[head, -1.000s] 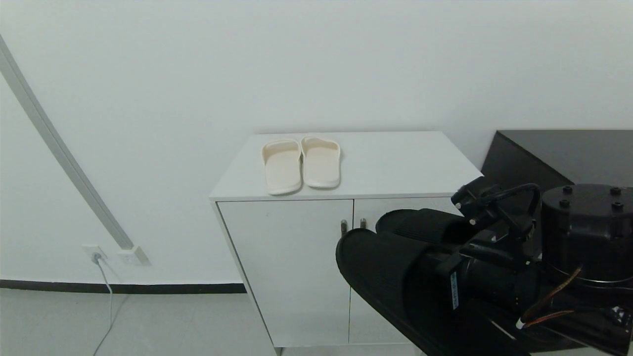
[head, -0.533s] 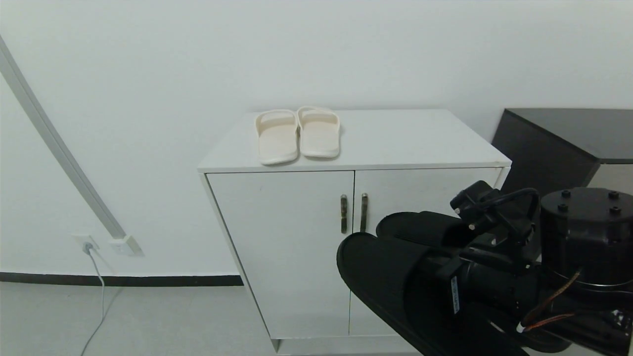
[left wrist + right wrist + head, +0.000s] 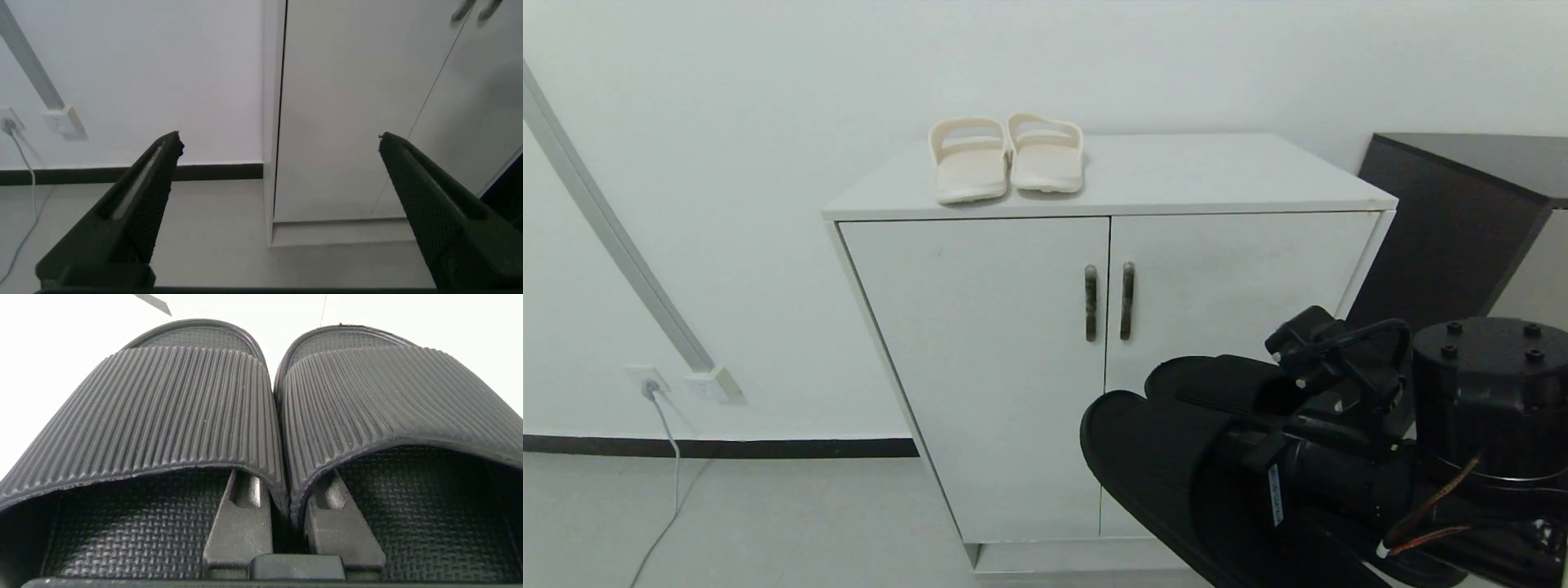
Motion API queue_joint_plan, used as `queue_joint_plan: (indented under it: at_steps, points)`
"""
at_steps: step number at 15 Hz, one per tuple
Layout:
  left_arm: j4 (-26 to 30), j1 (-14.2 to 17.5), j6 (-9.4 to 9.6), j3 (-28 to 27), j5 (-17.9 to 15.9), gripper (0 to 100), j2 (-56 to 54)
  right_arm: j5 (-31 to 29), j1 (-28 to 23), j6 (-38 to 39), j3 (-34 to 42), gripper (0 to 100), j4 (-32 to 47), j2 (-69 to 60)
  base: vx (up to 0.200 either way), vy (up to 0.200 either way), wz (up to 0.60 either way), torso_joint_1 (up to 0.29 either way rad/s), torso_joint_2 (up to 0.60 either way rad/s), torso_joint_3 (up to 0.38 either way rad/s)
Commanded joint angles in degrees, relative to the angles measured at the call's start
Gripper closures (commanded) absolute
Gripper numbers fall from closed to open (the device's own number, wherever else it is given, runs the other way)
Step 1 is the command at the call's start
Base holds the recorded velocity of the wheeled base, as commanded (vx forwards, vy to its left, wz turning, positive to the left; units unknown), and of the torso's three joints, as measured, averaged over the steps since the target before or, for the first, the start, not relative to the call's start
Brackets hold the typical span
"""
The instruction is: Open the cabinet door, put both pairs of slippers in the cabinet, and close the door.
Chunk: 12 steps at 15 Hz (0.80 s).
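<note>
The white cabinet (image 3: 980, 359) stands against the wall with both doors shut, its two dark handles (image 3: 1108, 301) side by side at the middle. A cream pair of slippers (image 3: 1006, 157) lies on its top, toward the left. A black pair of slippers (image 3: 1168, 445) hangs in front of the right door, low down, and shows ribbed straps (image 3: 270, 408) up close. My right gripper (image 3: 286, 527) is shut on the black slippers, one finger inside each, pinching their inner walls together. My left gripper (image 3: 278, 204) is open and empty, low before the cabinet's left corner.
A dark cabinet (image 3: 1462, 212) stands just right of the white one. On the wall at the left are a slanted grey conduit (image 3: 605, 220) and a socket (image 3: 645, 380) with a cable hanging to the grey floor (image 3: 727, 523).
The camera has sunk and drawn nearer, so the cabinet sits higher and larger in the picture and its left door shows in full. The right gripper still holds the black slippers.
</note>
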Motion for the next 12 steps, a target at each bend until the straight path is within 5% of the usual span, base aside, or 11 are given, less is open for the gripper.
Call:
queue_joint_plan:
  at_steps: [1,9,12]
  points:
    - [-0.01,0.01,0.04,0.01,0.02,0,0.07,0.01,0.07,0.02,0.16,100,0.01,0.09,0.0,0.0,0.0,-0.11,0.45,0.33]
    - [-0.01,0.01,0.13,0.01,-0.16,0,0.07,0.09,0.16,-1.65,1.66,100,-0.25,0.0,0.0,0.0,0.0,-0.062,0.44,0.373]
    - [-0.01,0.01,0.04,0.01,0.28,0,0.07,0.18,0.24,-1.65,2.98,100,-1.84,0.09,0.0,0.0,0.0,0.004,0.16,0.144]
